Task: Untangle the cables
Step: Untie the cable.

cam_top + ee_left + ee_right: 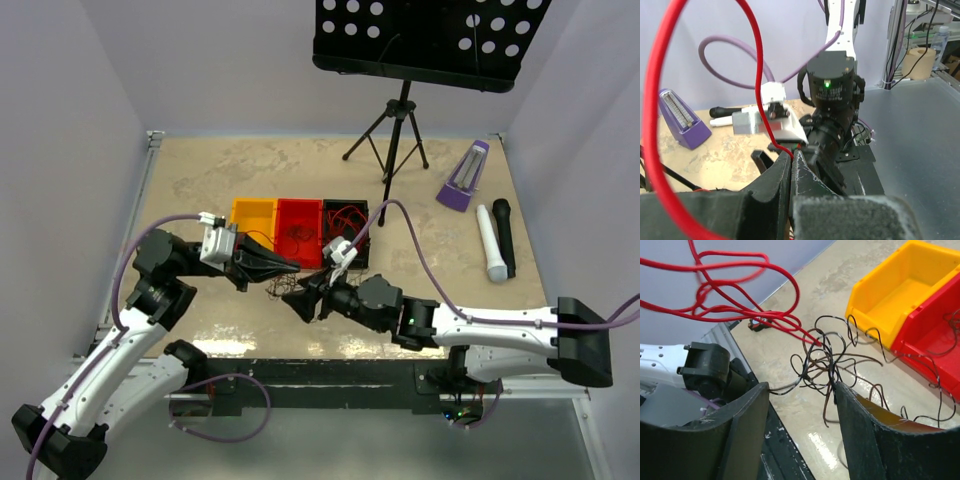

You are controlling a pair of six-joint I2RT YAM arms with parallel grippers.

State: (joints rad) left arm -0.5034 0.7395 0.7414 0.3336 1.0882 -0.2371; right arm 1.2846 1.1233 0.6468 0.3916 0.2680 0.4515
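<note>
My left gripper (291, 266) is shut on a thin red cable (758, 75), pinched at the fingertips (791, 156); the cable loops up and round in the left wrist view. A tangle of dark brown-black cables (825, 365) hangs and lies just ahead of my right gripper (801, 390), which is open, with strands touching both fingers. The red cable (735, 290) runs into that tangle from above. In the top view the tangle (283, 287) sits between both grippers, with my right gripper (302, 300) just below the left one.
A yellow bin (252, 213), a red bin (298, 215) holding dark cables and a black bin (346, 215) holding red cables stand in a row behind the grippers. A music stand (400, 110), a purple metronome (463, 176), and white (490, 245) and black (503, 235) microphones are at the right.
</note>
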